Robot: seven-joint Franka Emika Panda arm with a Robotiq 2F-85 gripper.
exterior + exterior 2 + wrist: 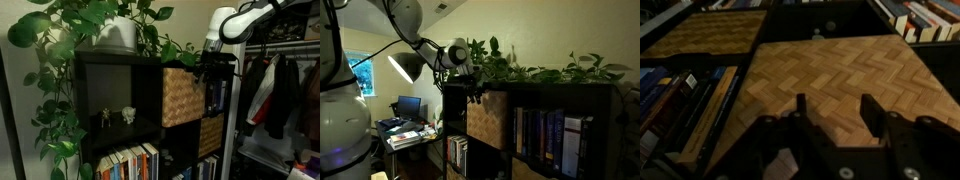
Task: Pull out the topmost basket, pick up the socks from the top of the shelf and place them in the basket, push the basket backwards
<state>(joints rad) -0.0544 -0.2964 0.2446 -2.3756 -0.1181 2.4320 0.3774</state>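
While the hand [836, 108] hangs released, its fingers [800, 108] spread with nothing between them, the topmost basket [840, 65] lies straight ahead of the fingertips, its woven front filling the wrist view's centre. In both exterior views it sits in the shelf's [115, 90] upper compartment, just beneath the hand. The socks cannot be made out.

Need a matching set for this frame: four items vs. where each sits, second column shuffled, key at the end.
Items:
1. topmost basket
2. potted plant
3. small figurines
4. jackets

Places:
A. hanging beside the shelf
B. in an upper shelf compartment
C. on top of the shelf
D. in the open compartment next to the topmost basket

Pairs: 1-B, 2-C, 3-D, 4-A
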